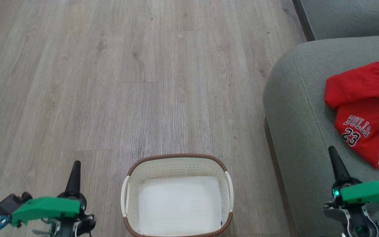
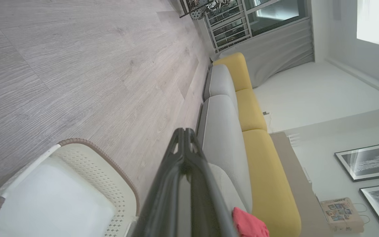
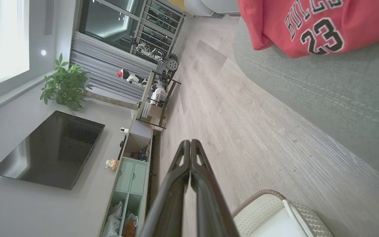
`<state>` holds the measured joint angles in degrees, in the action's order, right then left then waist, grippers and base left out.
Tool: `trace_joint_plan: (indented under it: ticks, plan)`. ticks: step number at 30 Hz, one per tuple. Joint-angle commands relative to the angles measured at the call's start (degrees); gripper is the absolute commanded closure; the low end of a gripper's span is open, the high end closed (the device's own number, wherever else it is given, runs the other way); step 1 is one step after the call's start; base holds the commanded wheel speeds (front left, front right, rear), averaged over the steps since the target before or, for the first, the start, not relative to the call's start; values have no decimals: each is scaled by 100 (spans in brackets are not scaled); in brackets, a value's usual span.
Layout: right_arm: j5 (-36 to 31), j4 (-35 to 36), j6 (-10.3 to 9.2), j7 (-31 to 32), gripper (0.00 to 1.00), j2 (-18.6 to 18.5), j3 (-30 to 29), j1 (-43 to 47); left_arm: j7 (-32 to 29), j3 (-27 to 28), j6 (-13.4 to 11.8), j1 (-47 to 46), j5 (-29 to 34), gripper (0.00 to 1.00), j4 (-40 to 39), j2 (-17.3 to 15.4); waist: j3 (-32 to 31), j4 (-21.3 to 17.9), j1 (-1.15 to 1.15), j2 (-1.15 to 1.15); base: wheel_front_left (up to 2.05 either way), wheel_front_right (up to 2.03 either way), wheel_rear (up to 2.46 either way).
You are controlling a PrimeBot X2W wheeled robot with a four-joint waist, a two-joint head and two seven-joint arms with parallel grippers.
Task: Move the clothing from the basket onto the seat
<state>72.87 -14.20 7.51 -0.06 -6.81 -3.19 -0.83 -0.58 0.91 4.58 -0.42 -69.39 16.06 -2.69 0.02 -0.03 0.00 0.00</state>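
Observation:
The red clothing with "BULLS 23" on it lies spread on the grey-green seat at the right; it also appears in the right wrist view and as a red corner in the left wrist view. The white basket with a brown rim stands on the floor at bottom centre, with nothing inside. My left gripper is shut, left of the basket, holding nothing. My right gripper is shut over the seat's front part, just left of and below the clothing, apart from it.
Grey wood-look floor stretches ahead and to the left. A second grey cushion lies at the top right. Across the room stand a television, a low cabinet and a potted plant. Yellow back cushions line the sofa.

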Motion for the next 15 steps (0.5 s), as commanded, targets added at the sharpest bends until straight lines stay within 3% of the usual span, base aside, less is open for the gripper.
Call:
trace_joint_plan:
  ticks: [1, 15]
  plan:
    - [182, 155, -2, 57, 100, 12, 23, -323, -57, 215, 52, -347, -199, 100, -197, -22, 1, 0, 0, 0, 0, 0, 0]
    - [901, 101, -2, 277, 100, 146, -96, -405, -271, 354, 147, -439, -1030, 100, -198, -21, 7, 2, 0, 0, 0, 0, 0]
